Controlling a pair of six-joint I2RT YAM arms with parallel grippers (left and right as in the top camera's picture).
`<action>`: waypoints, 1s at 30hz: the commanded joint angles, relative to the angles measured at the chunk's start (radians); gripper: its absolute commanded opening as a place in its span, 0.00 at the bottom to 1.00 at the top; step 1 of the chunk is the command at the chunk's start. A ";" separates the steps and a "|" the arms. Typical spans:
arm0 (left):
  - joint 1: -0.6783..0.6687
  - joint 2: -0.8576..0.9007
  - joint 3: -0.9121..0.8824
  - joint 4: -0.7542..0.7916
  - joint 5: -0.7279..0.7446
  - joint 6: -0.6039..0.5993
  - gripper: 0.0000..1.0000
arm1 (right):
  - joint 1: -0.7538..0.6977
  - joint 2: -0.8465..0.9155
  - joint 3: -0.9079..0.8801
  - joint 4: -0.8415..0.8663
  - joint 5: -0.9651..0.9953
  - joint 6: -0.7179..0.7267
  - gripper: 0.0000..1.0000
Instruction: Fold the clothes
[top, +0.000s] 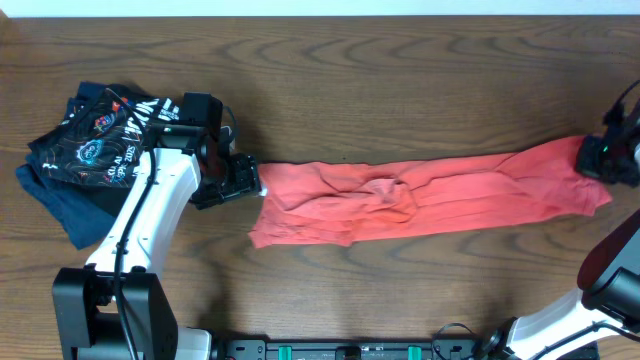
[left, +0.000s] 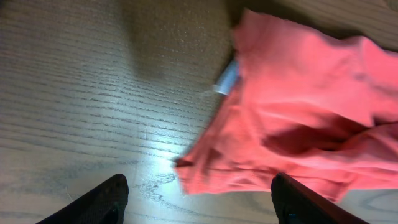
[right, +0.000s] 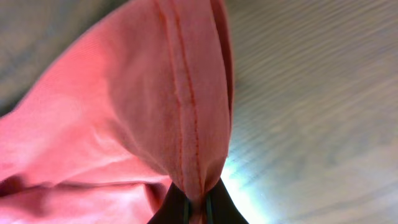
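The clothes, a red-orange T-shirt, lie stretched in a long band across the wooden table, bunched near the middle. My right gripper is at the shirt's right end, shut on a stitched hem; in the right wrist view the hem runs down into the pinched gripper. My left gripper hovers just left of the shirt's left end, open and holding nothing. In the left wrist view its gripper spans bare wood, and the shirt's corner lies ahead to the right with a pale tag at its edge.
A pile of dark garments with white lettering sits at the far left, behind the left arm. The table's front edge carries the arm bases. Part of the right arm rises at the lower right.
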 joint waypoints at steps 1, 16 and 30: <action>0.002 -0.001 0.009 -0.011 0.010 -0.002 0.75 | 0.074 -0.001 0.081 -0.046 0.025 0.071 0.01; 0.002 -0.001 0.009 -0.032 0.009 -0.002 0.75 | 0.507 -0.001 0.087 -0.209 0.063 0.107 0.01; 0.002 -0.001 0.009 -0.032 0.009 -0.002 0.75 | 0.711 -0.001 -0.059 -0.233 0.062 0.241 0.01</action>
